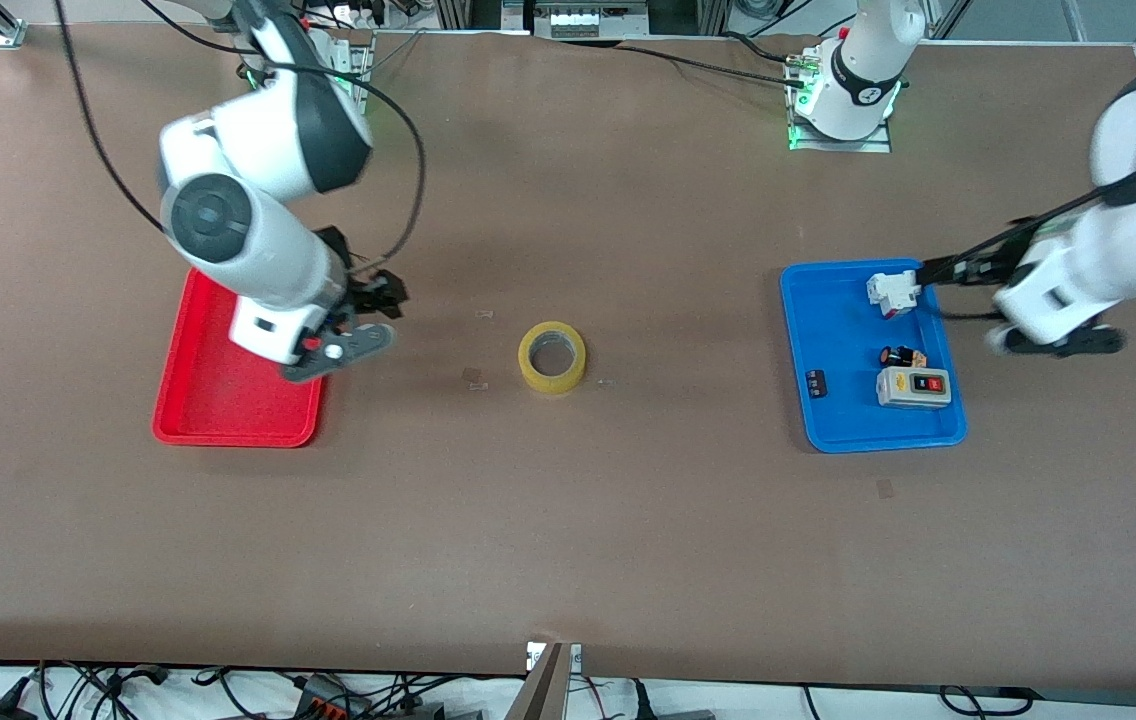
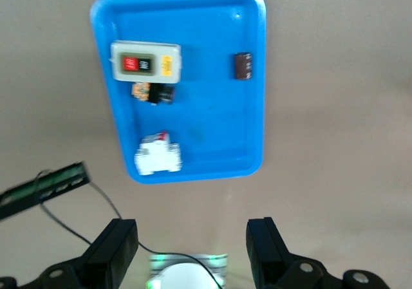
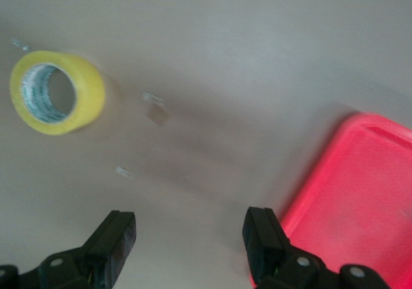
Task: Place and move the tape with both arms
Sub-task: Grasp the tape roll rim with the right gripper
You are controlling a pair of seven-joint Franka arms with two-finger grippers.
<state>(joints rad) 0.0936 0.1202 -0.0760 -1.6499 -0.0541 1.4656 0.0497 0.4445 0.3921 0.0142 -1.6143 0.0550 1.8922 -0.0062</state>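
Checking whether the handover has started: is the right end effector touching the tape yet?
Apart. The right wrist view shows bare table between the open right end effector and the tape.

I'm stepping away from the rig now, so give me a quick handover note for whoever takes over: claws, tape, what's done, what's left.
Right claw: open, empty, over the edge of the red tray toward the tape.
Left claw: open, empty, over the table beside the blue tray, at the left arm's end.
Tape: lying flat on the bare table between the two trays, in neither claw.
Done: tape sits mid-table.
Left: probably the right claw picks it up and moves it, likely into the red tray.
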